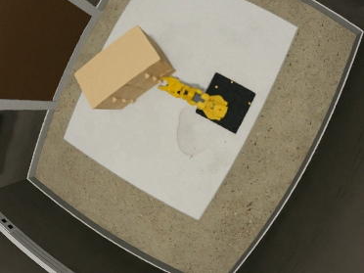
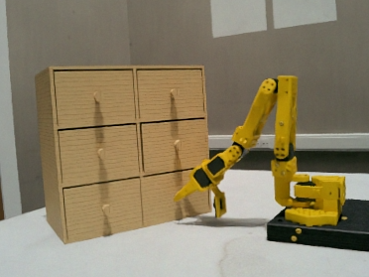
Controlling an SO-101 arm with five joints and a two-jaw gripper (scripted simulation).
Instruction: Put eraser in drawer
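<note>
A tan cabinet with six drawers in two columns stands on the white mat; it also shows in the exterior view. All six drawer fronts sit flush. My gripper is low in front of the bottom right drawer. One finger points at the drawer front, about where its knob would be, and the other hangs down toward the mat. The fingers stand apart with nothing between them. From above the gripper is right at the cabinet's front. I see no eraser on the table in either view.
The arm's black base plate lies to the right of the cabinet, also seen in the exterior view. A faint stain marks the mat in front of the base. A raised grey rim surrounds the table.
</note>
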